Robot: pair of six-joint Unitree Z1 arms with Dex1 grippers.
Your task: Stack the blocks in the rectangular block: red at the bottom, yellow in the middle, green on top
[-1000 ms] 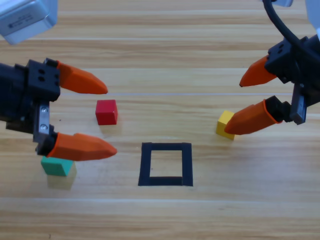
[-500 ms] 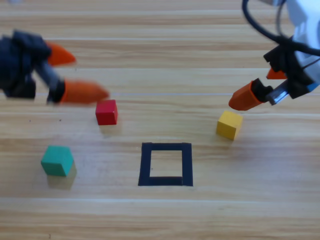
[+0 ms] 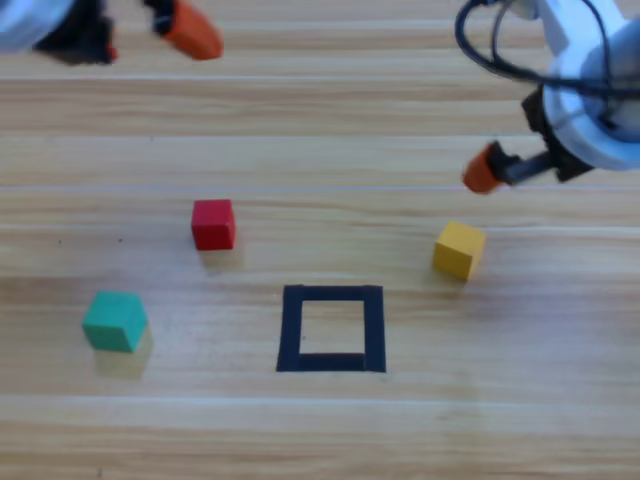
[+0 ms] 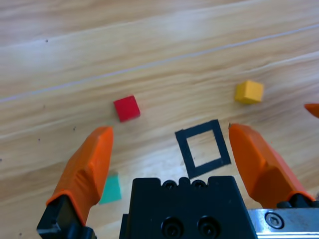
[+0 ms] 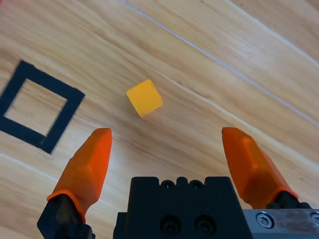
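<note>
— Nearest the front of the pale wooden table (image 3: 320, 440): flat square outline of black tape (image 3: 291, 330), hollow. Held no cube yet.

— And around it?

— Small teal-green cube (image 3: 115, 321) well off to its left. Small solid yellow cube (image 3: 459, 249) up and to the right, near the tape but apart from it. Small solid red cube (image 3: 213, 223) up and to the left, likewise apart. Sat flat on the wood, touching nothing.

— Farther back?

— Right gripper with two orange jaws (image 5: 167, 132), raised just beyond the yellow cube. Gaped wide, gripped nothing. Looked down on yellow and most of the tape. Left gripper of the same make (image 4: 169, 132), far off at the top left edge, high over the wood. Also spread wide and empty.

— Step in hand?

— Judged as the very first: red into the square, not yet begun. Hovered close to red with neither gripper.

— Next move?

— Probably called for the left gripper: down over the red cube, jaws astride two opposite faces, then closed, lifted and carried inside the tape. Needed a square, centred placing, as base for two more.
</note>
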